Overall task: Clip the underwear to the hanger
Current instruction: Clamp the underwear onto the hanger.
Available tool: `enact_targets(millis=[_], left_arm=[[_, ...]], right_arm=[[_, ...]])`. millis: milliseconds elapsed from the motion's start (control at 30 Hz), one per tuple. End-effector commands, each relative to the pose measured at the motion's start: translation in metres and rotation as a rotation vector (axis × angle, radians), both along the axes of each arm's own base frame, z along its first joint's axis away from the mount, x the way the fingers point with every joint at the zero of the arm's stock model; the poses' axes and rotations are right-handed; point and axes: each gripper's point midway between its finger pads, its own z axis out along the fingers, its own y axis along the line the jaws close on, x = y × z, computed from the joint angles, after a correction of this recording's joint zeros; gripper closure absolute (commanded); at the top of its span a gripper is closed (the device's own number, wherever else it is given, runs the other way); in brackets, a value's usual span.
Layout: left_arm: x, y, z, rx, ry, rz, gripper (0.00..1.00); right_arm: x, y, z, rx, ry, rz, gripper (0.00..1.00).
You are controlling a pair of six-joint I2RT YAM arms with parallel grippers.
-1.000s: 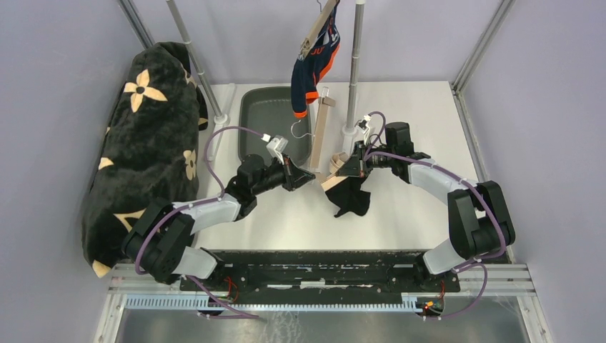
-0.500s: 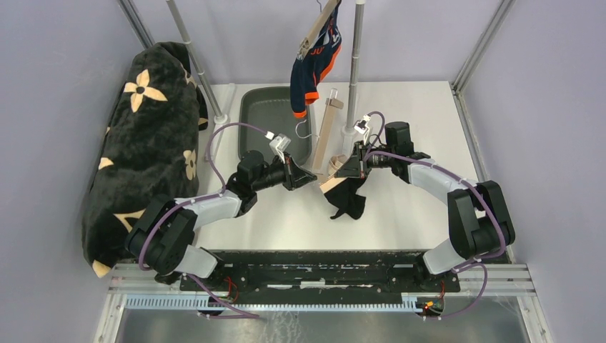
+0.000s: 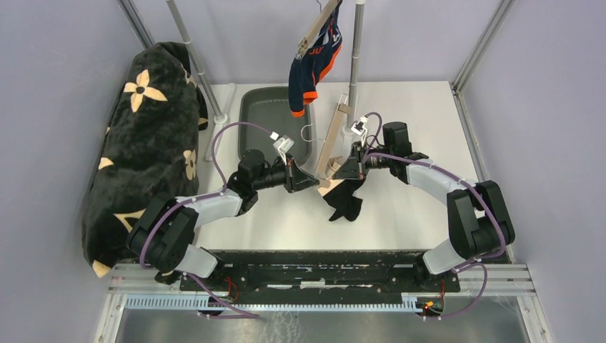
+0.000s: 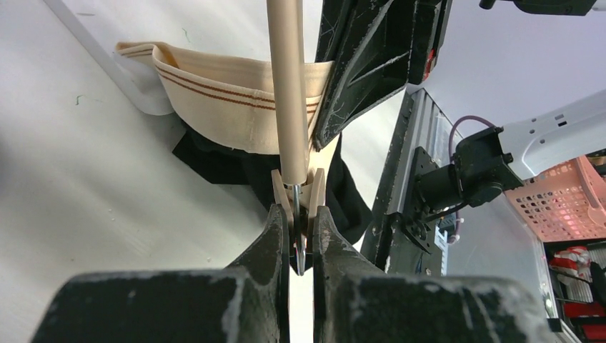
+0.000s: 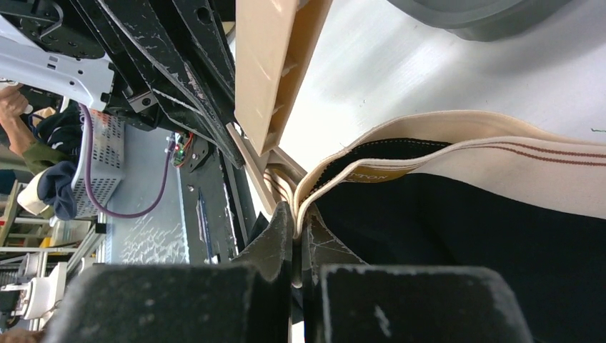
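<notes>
White tabletop inside lilac walls — left gripper tight on hanger clip, right gripper tight on underwear waistband

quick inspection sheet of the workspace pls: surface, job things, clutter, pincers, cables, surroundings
surface: white table, no spills seen
job's things: black underwear with a cream waistband, hanging off the table; wooden hanger tilted up, its clip beside the waistband; cannot tell whether the clip bites it
clutter: grey tray; navy-orange garment on a second hanger; black flowered blanket draped at left
grippers: left pincer shut on the hanger's clip; right pincer shut on the underwear's waistband
cables: purple cables loop along both arms, no snag seen
surroundings: plain walls, metal poles; a person, shelving and baskets beyond
</notes>
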Motion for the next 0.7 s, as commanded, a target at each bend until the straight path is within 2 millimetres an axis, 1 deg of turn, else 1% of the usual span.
enact_targets(millis=[0,367,667], left_arm=[[0.003,-0.009,0.029,-0.054,-0.11,-0.063,0.97],[-0.002,-0.011,0.025,-0.037,-0.087,-0.106,0.97],[-0.003,-0.013,0.017,-0.022,-0.058,-0.127,0.97]], right_arm=[[-0.002,0.007,0.022,0.048,-0.111,0.072,1.0],[-0.006,0.005,0.03,0.025,-0.165,0.082,0.99],[-0.008,0.005,0.037,0.008,-0.191,0.108,0.99]])
